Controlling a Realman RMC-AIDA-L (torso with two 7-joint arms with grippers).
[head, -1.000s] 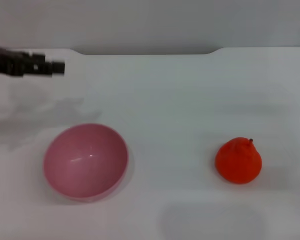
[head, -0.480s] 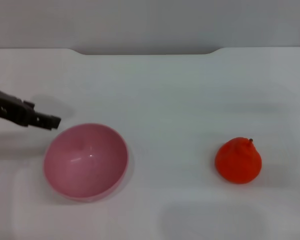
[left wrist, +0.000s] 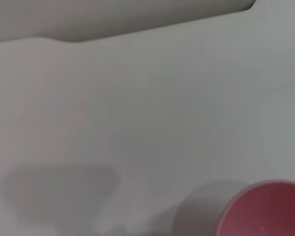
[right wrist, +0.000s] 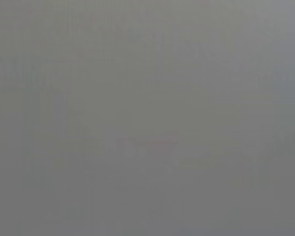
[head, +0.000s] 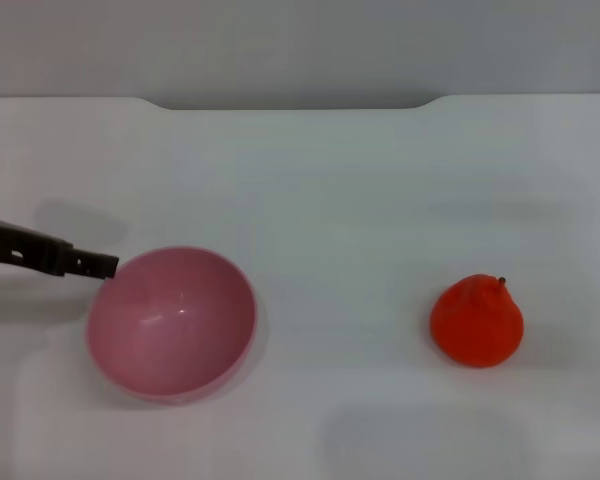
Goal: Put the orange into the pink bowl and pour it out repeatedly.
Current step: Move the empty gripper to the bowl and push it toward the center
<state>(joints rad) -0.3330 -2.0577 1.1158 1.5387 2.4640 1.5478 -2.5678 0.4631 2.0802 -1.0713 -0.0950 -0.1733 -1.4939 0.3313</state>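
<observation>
Beside pink bowl rim, left claw well above the table

The pink bowl sits on the table, well apart from the orange to its right. The left gripper hovers just beside the bowl's far-left rim.

Open white table separates the pink bowl and the orange; the left gripper crowds the bowl's left rim.
</observation>
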